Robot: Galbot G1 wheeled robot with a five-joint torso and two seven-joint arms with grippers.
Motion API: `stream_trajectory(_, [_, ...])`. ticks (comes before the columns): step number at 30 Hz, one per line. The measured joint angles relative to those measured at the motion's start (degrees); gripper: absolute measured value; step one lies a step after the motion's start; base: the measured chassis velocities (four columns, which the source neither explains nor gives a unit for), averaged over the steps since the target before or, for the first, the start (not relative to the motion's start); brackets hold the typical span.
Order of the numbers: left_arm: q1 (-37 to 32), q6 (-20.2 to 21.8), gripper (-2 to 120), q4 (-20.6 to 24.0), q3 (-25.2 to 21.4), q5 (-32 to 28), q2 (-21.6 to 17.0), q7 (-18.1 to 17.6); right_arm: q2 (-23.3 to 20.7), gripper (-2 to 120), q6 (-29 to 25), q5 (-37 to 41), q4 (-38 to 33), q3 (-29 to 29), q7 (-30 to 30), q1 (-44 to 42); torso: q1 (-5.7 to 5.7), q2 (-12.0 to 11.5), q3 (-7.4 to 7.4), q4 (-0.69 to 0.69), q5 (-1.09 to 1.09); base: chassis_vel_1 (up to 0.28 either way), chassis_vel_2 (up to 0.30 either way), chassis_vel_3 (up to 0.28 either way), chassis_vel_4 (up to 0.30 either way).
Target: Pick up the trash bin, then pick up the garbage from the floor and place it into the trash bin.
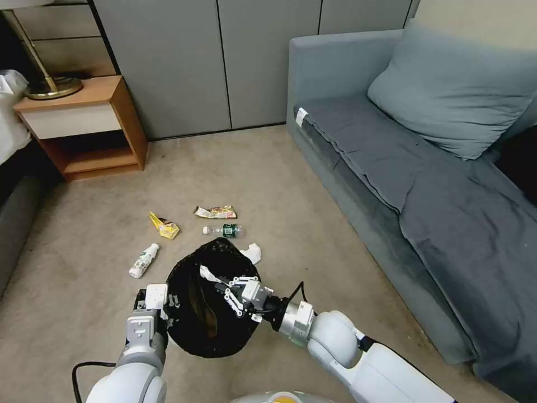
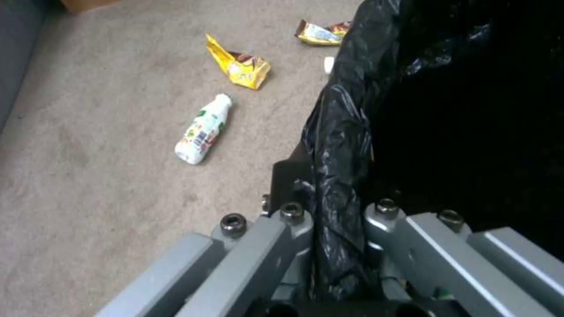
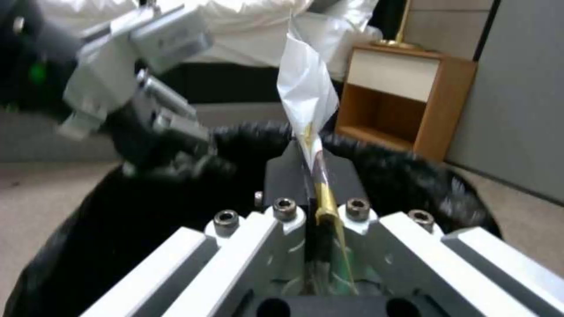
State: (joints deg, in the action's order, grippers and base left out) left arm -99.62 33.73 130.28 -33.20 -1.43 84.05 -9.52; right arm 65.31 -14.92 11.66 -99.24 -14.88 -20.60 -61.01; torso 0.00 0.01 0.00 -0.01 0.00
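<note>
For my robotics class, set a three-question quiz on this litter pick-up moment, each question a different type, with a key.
1. True or false: the left gripper clamps the trash bin by its bag-lined rim.
2. The right gripper holds: A) a bottle B) a white wrapper C) nothing
3. Fill in: the white bottle lies on the ____.

Key: 1 true; 2 B; 3 carpet.
</note>
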Motion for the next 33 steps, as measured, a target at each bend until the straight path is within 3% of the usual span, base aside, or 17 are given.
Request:
stream_trajectory(5, [0.09,0.1,3,0.02,0.11,0.01,-0.04,0.0,0.0,10,0.01,-0.51,0.07,0.14,-0.09,-0.43,0.0,0.0,0.0,0.0,0.0,0.0,0.0,0.0,0.0])
stream_trajectory(8, [0.15,0.19,3,0.23,0.18,0.01,-0.11,0.06,-0.03,26,0.15,-0.52,0.05,0.14,0.14,-0.43,0.0,0.0,0.0,0.0,0.0,0.0,0.0,0.0,0.0])
stream_trajectory(13, [-0.05,0.19,3,0.23,0.19,0.03,-0.24,0.09,-0.02,40,0.38,-0.51,-0.11,0.01,0.3,-0.46,0.0,0.0,0.0,0.0,0.0,0.0,0.0,0.0,0.0])
stream_trajectory(15, [-0.06,0.19,3,0.28,0.19,0.05,-0.2,0.09,0.02,54,0.55,-0.51,-0.28,-0.17,0.39,-0.58,0.0,0.0,0.0,0.01,0.0,0.0,0.0,0.0,0.0])
stream_trajectory(20, [-0.14,0.19,3,0.49,0.2,0.06,-0.15,0.1,-0.51,68,0.68,-0.51,-0.77,-0.25,0.41,-0.8,0.0,0.0,0.0,0.0,0.0,0.0,0.0,0.0,0.0])
stream_trajectory(23, [-0.31,0.19,3,0.58,0.19,0.11,-0.18,0.1,-0.94,82,0.72,-0.52,-1.02,-0.3,0.41,-0.89,0.0,0.0,0.0,0.0,0.0,0.0,0.0,0.0,0.0])
stream_trajectory(25, [-0.32,0.19,3,0.61,0.19,0.11,-0.19,0.11,-0.96,84,0.73,-0.52,-1.06,-0.3,0.41,-0.9,0.0,0.0,0.0,0.0,0.0,0.0,0.0,0.0,0.0])
stream_trajectory(27, [-0.36,0.19,3,0.64,0.19,0.17,-0.19,0.11,-1.08,96,0.73,-0.6,-1.43,-0.3,0.41,-1.01,0.0,0.0,0.0,0.01,0.0,0.0,0.0,0.0,0.0])
stream_trajectory(33, [-0.34,0.18,3,0.41,0.25,0.32,-0.31,0.13,-1.68,109,0.72,-0.8,-5.21,0.41,1.37,-1.07,0.0,0.0,0.0,0.01,0.0,0.0,0.0,0.0,0.0])
